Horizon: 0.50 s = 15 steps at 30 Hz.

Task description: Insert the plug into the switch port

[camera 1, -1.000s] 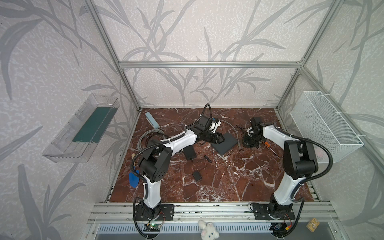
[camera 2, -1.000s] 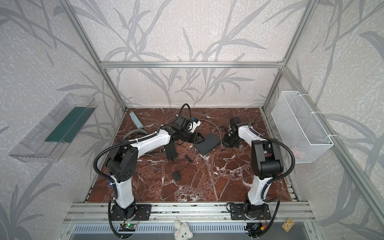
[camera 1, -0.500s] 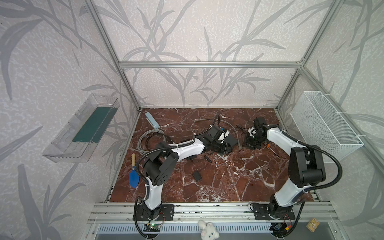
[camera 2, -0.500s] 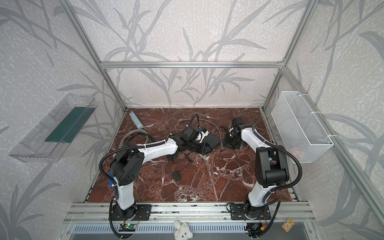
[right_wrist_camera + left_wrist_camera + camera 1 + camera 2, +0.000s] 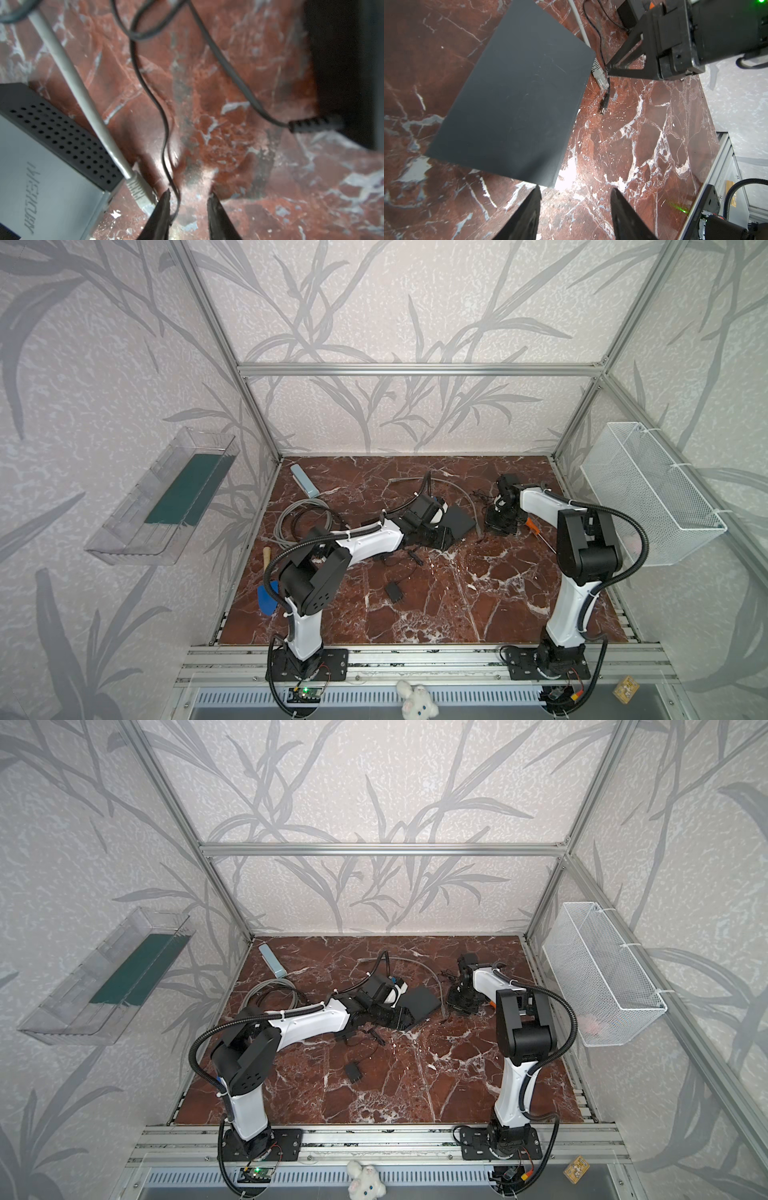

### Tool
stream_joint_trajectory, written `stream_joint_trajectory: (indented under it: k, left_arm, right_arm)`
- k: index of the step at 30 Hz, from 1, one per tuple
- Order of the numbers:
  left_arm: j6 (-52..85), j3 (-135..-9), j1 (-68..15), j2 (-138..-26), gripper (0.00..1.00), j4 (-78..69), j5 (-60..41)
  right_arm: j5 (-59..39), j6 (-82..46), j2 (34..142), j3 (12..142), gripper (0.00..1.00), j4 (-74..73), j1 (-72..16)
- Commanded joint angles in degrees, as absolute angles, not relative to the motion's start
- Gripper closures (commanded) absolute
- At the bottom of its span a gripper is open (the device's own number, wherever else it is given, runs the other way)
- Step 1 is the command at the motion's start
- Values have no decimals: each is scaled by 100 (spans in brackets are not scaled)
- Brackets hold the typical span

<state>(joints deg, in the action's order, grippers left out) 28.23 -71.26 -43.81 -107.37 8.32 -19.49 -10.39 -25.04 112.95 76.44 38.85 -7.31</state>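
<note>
Right gripper (image 5: 188, 194) just beside grey plug (image 5: 138, 191)

This is a robotics lab test cell. An aluminium frame (image 5: 415, 369) boxes in the space, with leaf-patterned wall panels (image 5: 374, 302) between its bars and a red marble-look board (image 5: 457, 605) as the floor. A left arm (image 5: 365, 541) and a right arm (image 5: 582, 539) are bolted to a metal rail (image 5: 415, 659) along the near edge, beside a bare circuit board (image 5: 305, 693) lit green. A wire basket (image 5: 648, 489) hangs on the right wall and a clear tray (image 5: 137, 539) on the left.
</note>
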Motion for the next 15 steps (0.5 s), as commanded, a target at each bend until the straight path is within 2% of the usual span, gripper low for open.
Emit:
stream_joint_trajectory:
  k: [1,7,12,15]
  left_arm:
    - [2840,-7015,-4377,-10503,44,839,-1795]
    - [2702,-7066,-4377,-10445,44,963,-1664]
    - [2564,-7112,-4386,-10412,45,1102,-1664]
    - [2498,-7110,-4411,-10406,45,1062,-1948]
  right_arm:
    - [-565,-2409,11514,7876,71,4117,-896]
    - [271,-2096,11742,7999,79,4556,-1213]
    - [-252,-2140,11596,7641,100,4325,-1204]
    - [-776,-2205,11246,7582,100,4279,-1191]
